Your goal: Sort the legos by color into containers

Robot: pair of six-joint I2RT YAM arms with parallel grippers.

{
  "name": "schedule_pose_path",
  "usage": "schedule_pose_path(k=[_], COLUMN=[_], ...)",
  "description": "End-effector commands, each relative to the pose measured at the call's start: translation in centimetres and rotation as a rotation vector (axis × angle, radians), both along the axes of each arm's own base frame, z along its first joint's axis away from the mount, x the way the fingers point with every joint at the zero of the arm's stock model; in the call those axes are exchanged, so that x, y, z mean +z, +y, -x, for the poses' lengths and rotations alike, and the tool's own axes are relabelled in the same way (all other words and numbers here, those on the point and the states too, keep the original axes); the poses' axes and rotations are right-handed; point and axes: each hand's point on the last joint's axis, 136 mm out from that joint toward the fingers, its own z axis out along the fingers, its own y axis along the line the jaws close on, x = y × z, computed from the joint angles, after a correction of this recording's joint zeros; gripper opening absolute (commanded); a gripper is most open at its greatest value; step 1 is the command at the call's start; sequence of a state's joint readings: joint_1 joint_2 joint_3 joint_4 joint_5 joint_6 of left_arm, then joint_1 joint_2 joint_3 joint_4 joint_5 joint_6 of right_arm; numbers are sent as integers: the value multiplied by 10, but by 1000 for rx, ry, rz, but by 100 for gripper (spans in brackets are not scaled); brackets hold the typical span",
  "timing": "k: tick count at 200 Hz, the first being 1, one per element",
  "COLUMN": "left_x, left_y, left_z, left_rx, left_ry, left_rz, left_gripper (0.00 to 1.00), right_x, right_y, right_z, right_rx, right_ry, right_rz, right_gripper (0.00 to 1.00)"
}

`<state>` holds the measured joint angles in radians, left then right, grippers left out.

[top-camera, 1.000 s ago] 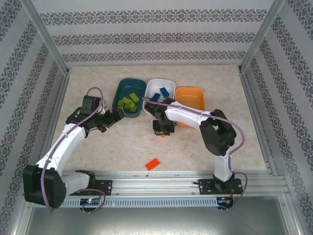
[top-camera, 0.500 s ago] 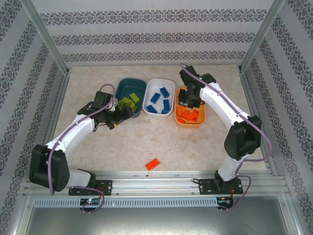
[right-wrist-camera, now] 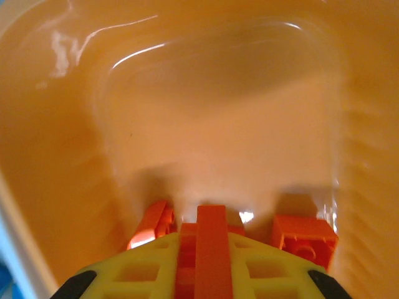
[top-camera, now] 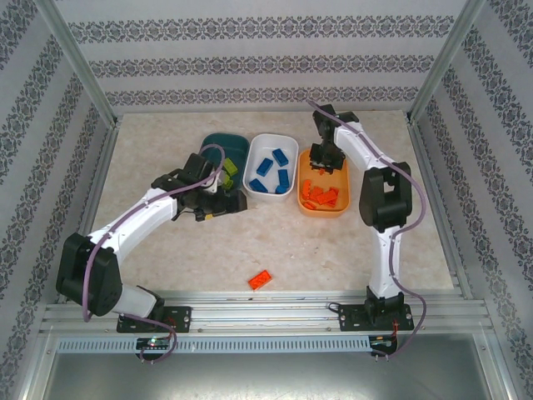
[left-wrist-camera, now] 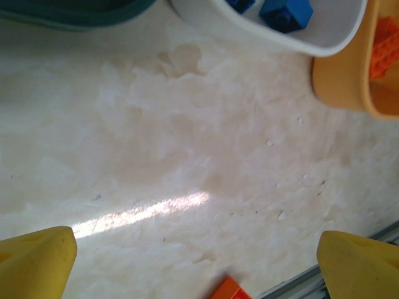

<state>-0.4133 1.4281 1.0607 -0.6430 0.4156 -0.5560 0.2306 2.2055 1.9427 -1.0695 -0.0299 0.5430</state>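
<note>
Sorting is nearing completion: green legos (top-camera: 228, 170) are filling the teal tub (top-camera: 220, 142), blue legos (top-camera: 275, 171) the white tub (top-camera: 268, 196). Your right gripper (right-wrist-camera: 209, 274) is clenching an orange brick (right-wrist-camera: 212, 233) inside the orange tub (top-camera: 347, 187); your left gripper (left-wrist-camera: 196, 252) is gaping empty; one stray brick (top-camera: 261, 280) is lying on the table (top-camera: 350, 250).

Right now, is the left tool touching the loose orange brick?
Apart. Top view: left tool beside the teal tub, orange brick far off near the front rail.

Teal tub (top-camera: 220, 140), white tub (top-camera: 265, 142), orange tub (top-camera: 324, 211), blue bricks (top-camera: 268, 165), lime bricks (top-camera: 230, 169), orange-red brick (right-wrist-camera: 212, 243)
</note>
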Motion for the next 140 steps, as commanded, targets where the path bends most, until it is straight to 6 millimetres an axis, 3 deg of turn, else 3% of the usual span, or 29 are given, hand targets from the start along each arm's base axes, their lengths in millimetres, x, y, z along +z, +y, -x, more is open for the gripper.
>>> schedule_pose_path(k=[1, 51, 80, 105, 140], left_x=[-6, -12, -14, -12, -11], left_y=[3, 5, 4, 3, 2], left_z=[16, 25, 24, 22, 22], left_rx=[-69, -73, -73, -71, -85], left_ry=[26, 50, 57, 52, 36], left_rz=[-73, -99, -99, -95, -108], left_gripper=[100, 100, 100, 100, 100], right_x=[-6, -26, -26, -16, 17], right_y=[-6, -8, -8, -9, -11], right_z=[-5, -8, -7, -6, -6], right_rx=[18, 12, 11, 12, 12], right_ry=[21, 59, 62, 47, -16], right_rz=[14, 14, 14, 11, -1], right_gripper=[1, 19, 38, 50, 54])
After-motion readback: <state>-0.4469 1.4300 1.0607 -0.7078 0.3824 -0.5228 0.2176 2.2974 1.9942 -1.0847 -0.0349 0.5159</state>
